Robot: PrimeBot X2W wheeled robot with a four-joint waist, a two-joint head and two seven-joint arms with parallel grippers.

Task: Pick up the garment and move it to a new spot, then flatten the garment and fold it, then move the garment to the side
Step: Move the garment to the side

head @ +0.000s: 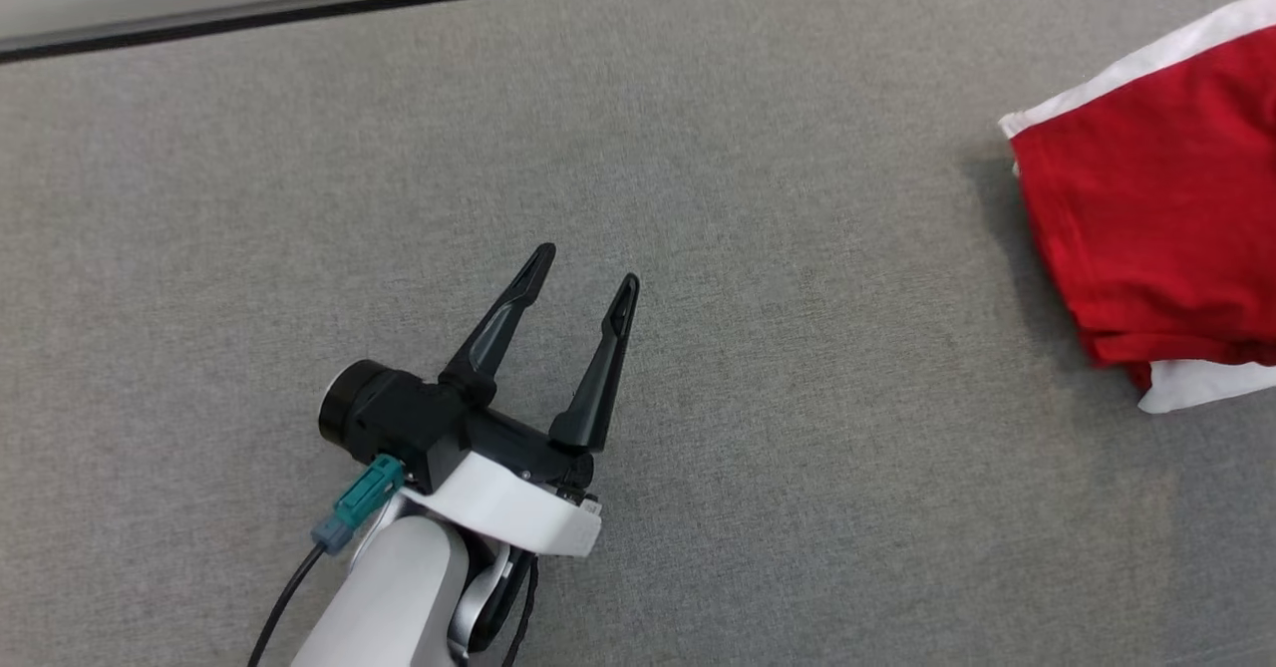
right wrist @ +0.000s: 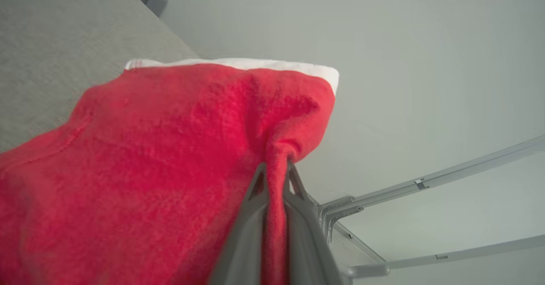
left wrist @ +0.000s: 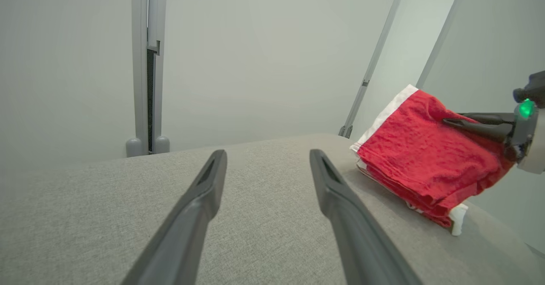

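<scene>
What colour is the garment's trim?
White trim on a red garment; clearest in the left wrist view.

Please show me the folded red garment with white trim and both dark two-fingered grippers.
Folded red garment with white trim [head: 1156,218]: head view, red top layer.
Left gripper [head: 588,264]: head view, midway between open fingertips.
Right gripper [right wrist: 276,165]: right wrist view, midway between shut fingertips.

Lab-like test booth: grey fabric table [head: 797,418], bare white framed panels [left wrist: 264,55]
</scene>
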